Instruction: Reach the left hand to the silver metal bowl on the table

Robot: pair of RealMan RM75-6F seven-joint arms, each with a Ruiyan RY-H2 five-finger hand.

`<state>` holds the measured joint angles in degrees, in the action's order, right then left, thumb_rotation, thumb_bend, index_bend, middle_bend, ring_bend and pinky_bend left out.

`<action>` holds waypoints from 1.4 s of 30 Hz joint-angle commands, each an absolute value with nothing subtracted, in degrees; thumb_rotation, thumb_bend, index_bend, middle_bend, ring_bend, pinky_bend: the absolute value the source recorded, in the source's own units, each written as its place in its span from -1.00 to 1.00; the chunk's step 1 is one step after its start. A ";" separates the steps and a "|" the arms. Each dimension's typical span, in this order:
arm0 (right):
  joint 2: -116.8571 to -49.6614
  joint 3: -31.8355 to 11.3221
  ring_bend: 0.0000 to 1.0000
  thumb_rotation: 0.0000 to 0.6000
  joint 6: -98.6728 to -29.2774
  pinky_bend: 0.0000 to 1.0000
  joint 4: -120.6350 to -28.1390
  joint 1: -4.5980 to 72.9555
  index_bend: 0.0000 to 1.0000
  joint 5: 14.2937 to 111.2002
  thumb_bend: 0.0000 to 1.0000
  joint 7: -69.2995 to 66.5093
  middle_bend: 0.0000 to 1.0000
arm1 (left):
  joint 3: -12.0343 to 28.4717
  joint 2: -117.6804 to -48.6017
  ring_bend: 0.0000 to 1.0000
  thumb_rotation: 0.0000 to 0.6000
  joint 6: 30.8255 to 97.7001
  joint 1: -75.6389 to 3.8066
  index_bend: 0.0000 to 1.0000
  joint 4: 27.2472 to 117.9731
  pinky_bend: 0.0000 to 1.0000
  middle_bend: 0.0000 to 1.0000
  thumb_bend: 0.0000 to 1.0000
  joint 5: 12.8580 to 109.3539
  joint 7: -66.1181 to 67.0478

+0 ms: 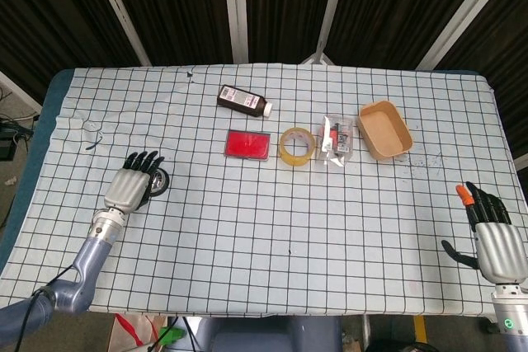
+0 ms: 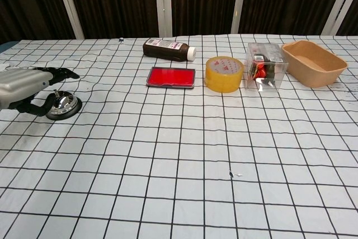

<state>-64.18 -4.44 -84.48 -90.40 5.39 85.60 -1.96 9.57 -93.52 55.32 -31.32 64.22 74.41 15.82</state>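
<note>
Bowl (image 2: pixel 62 106) sits near the left edge of the table (image 1: pixel 272 228), well apart from the row of other items toward the far edge: bottle (image 1: pixel 244 101), red case (image 1: pixel 247 144), tape roll (image 1: pixel 296 146), clear box (image 1: pixel 337 141), tan tray (image 1: pixel 384 130).

Left hand (image 1: pixel 132 186) hovers at the bowl's near-left side, fingers extended and apart, nothing held. In the head view the thumb overlaps the bowl's rim; in the chest view the fingers (image 2: pixel 56 73) reach over its top and the thumb curves low in front of it. Contact cannot be confirmed from either view.

Right hand (image 1: pixel 493 235) rests at the near right corner, fingers spread, empty, idle.

Judgement: reach nearly complete. To finish well, advance only slightly so the palm centres over the bowl, then lower gently. The bowl is small, smooth and on loose cloth, so a sideways nudge would likely slide it; keep the fingers apart and the approach vertical, not sweeping.
</note>
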 commanded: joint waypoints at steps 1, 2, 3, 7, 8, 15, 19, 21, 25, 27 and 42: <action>-64.09 -4.47 -0.82 1.00 -84.56 -0.81 -90.44 5.36 -0.95 85.63 -0.50 -2.17 -0.94 | 9.12 -95.21 -1.00 1.00 54.57 -32.04 -1.00 62.20 -0.99 -0.99 1.00 74.02 16.23; -64.06 -4.47 -0.82 1.00 -84.58 -0.81 -90.46 5.35 -0.95 85.66 -0.50 -2.24 -0.94 | 9.02 -95.56 -1.00 1.00 54.48 -32.10 -1.00 61.72 -0.99 -0.99 1.00 73.93 16.21; -64.03 -4.47 -0.82 1.00 -84.61 -0.81 -90.47 5.35 -0.95 85.70 -0.50 -2.29 -0.94 | 8.88 -95.90 -1.00 1.00 54.30 -32.16 -1.00 61.23 -0.99 -0.99 1.00 73.82 16.22; -63.96 -4.45 -0.82 1.00 -84.69 -0.81 -90.53 5.33 -0.95 85.86 -0.50 -2.55 -0.94 | 8.38 -97.01 -1.00 1.00 53.74 -32.46 -1.00 59.53 -0.99 -0.99 1.00 73.63 16.22; -63.94 -4.47 -0.82 1.00 -84.73 -0.81 -90.54 5.33 -0.95 85.88 -0.50 -2.59 -0.94 | 8.27 -97.24 -1.00 1.00 53.69 -32.55 -1.00 59.19 -0.99 -0.99 1.00 73.66 16.26; -63.82 -4.53 -0.82 1.00 -84.99 -0.81 -90.64 5.26 -0.95 86.04 -0.50 -3.01 -0.94 | 7.72 -98.11 -1.00 1.00 54.16 -33.03 -1.00 58.37 -0.99 -0.99 1.00 74.11 17.10; -63.72 -4.54 -0.82 1.00 -85.17 -0.81 -90.68 5.19 -0.95 86.13 -0.50 -3.22 -0.94 | 7.57 -97.79 -1.00 1.00 55.03 -33.00 -1.00 59.20 -0.99 -0.99 1.00 74.28 18.07; -63.67 -4.54 -0.82 1.00 -85.24 -0.81 -90.75 5.16 -0.95 86.18 -0.50 -3.41 -0.94 | 7.50 -97.40 -1.00 1.00 55.79 -32.84 -1.00 59.88 -0.99 -0.99 1.00 74.44 18.65; -63.54 -4.52 -0.82 1.00 -85.48 -0.81 -90.90 5.09 -0.95 86.42 -0.50 -3.60 -0.94 | 7.12 -96.88 -1.00 1.00 55.88 -32.43 -1.00 60.63 -0.99 -0.99 1.00 73.96 19.34; -63.46 -4.51 -0.82 1.00 -85.66 -0.81 -91.01 5.02 -0.95 86.52 -0.51 -3.68 -0.94 | 6.73 -96.99 -1.00 1.00 55.40 -32.30 -1.00 60.31 -0.99 -0.99 1.00 73.60 19.78; -63.24 -4.52 -0.82 1.00 -85.71 -0.81 -91.24 4.94 -0.95 86.53 -0.50 -3.88 -0.94 | 7.79 -95.41 -1.00 1.00 61.27 -32.54 -1.00 63.62 -0.99 -0.99 1.00 76.15 20.52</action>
